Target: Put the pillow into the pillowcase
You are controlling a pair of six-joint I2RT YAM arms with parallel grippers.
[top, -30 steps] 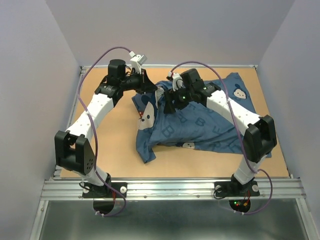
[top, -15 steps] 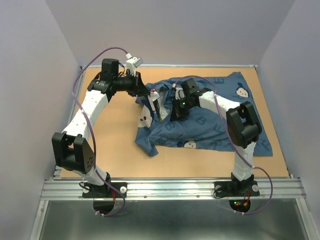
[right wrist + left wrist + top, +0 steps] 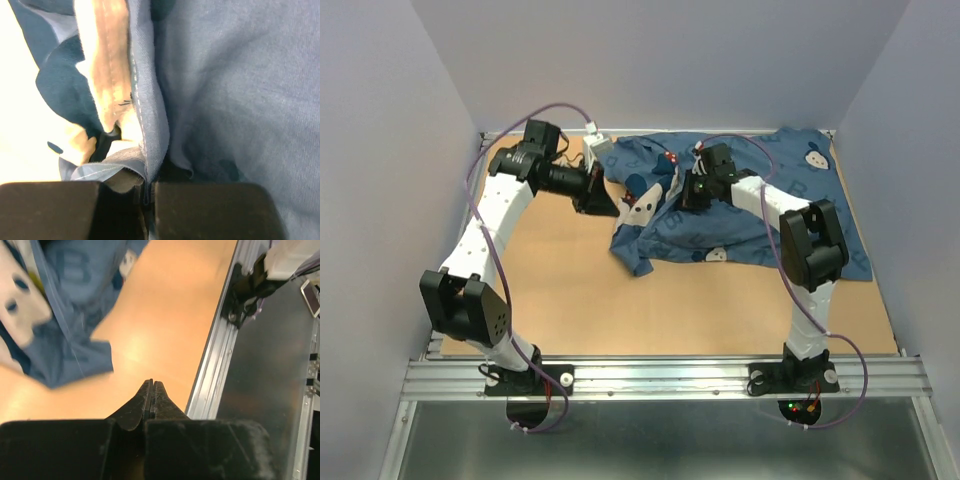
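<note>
Pillowcase (image 3: 740,245) slid away across the counter (image 3: 550,280); my right tool (image 3: 149,189) pinches a fold, left tool (image 3: 152,388) is closed empty, cloth just ahead of it. Pillow unseen, probably not inside; next, left needs the hem.

Cannot pick out the pillow for sure: just a washed-out cream strip (image 3: 112,75) between folds of the pillowcase (image 3: 225,100) in right wrist view, too glary to tell pillow from lining. Cannot see right gripper (image 3: 148,192) tips, buried in a fabric fold at bottom edge. In left wrist view, pillowcase blurred, printed face smeared, cropped top and left; arm base (image 3: 247,285) cropped at top. From above, left gripper (image 3: 603,203) fingers too small and dark to separate
</note>
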